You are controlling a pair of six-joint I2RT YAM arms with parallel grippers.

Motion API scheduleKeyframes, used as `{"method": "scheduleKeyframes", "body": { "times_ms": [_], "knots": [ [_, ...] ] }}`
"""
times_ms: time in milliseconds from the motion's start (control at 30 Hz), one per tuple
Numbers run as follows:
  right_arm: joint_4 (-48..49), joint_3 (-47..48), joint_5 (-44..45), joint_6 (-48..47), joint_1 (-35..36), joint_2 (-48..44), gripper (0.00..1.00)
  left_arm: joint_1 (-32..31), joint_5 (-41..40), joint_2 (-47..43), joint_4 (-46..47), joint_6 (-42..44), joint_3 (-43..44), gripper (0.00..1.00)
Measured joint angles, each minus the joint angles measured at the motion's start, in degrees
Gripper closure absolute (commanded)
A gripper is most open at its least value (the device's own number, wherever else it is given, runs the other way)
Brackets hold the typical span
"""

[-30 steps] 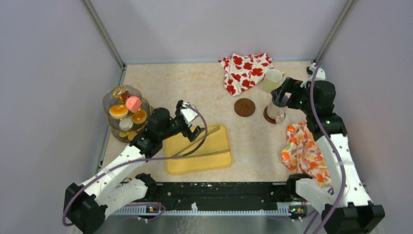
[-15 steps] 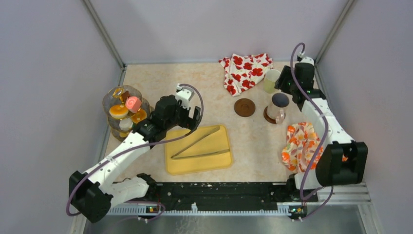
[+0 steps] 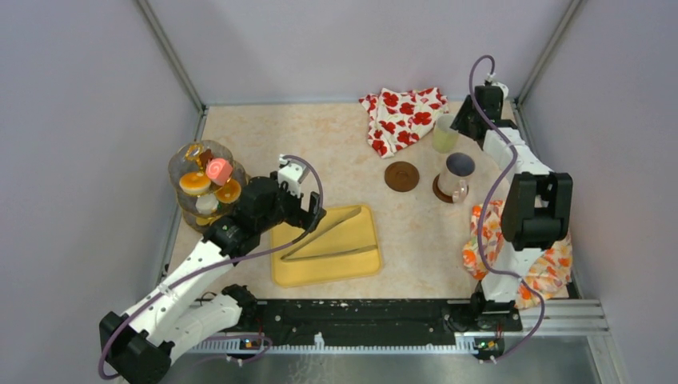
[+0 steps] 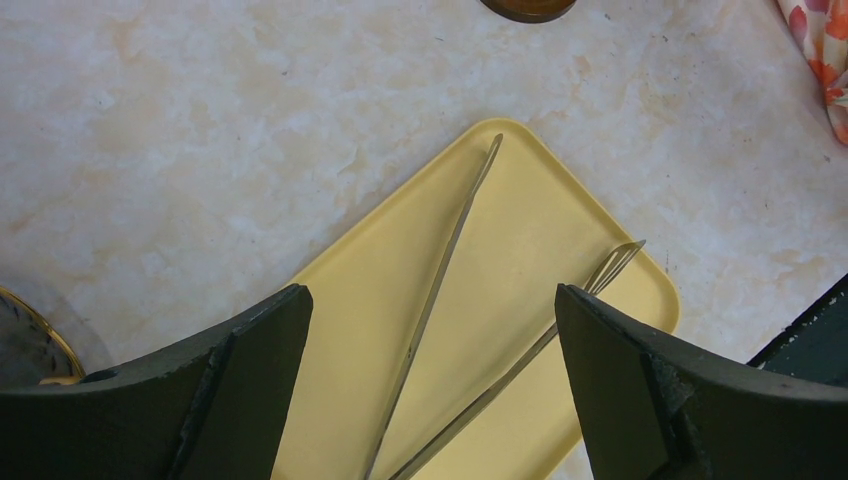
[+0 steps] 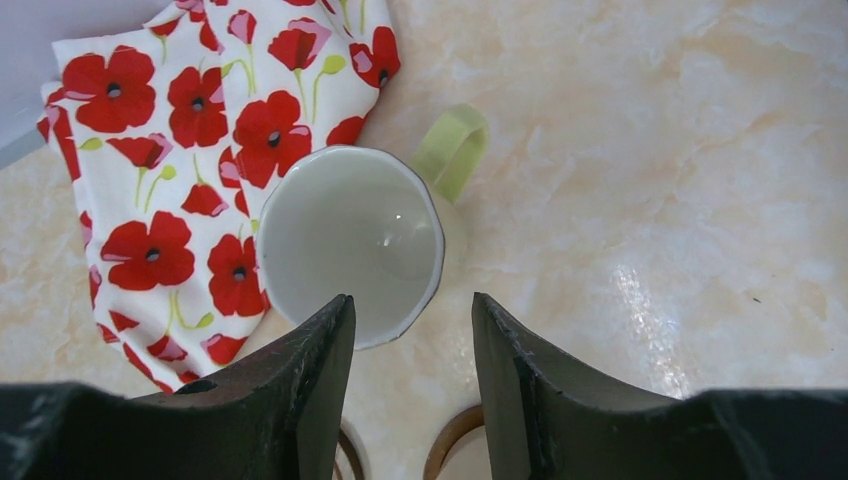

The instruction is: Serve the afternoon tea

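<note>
Right wrist view: the right gripper (image 5: pixel 412 300) stands half closed astride the near rim of the pale-yellow mug (image 5: pixel 350 235); a firm grip cannot be confirmed. The mug stands upright, touching the red-flowered cloth (image 5: pixel 170 150). Left gripper (image 4: pixel 430 295): jaws fully apart, holding nothing, above the tongs (image 4: pixel 450 260) on the yellow tray (image 4: pixel 540 200) (the sweets (image 3: pixel 194 182) sit on a tiered stand at far left).

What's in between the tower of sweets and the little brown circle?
The left gripper, open, hanging over a corner of the yellow tray. The top view shows it.
</note>
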Motion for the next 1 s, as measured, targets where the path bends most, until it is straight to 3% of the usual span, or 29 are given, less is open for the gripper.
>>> {"method": "scheduleKeyframes", "body": {
  "times_ms": [533,633,867,1000],
  "knots": [
    [-4.6,9.8,1.7,-0.3,0.0,10.6,0.69,0.0,2.4,-1.8,0.5,0.4,-1.0,0.01],
    [-5.5,10.1,1.7,-0.7,0.0,11.4,0.75,0.0,3.0,-1.9,0.9,0.7,-1.0,0.01],
    [-6.8,10.8,2.1,-2.6,0.0,11.9,1.0,0.0,5.2,-2.8,1.3,2.3,-1.7,0.01],
    [-7.4,10.8,2.3,-4.2,-0.1,11.9,1.0,0.0,6.0,-3.6,1.5,3.4,-2.3,0.01]
  ]
}}
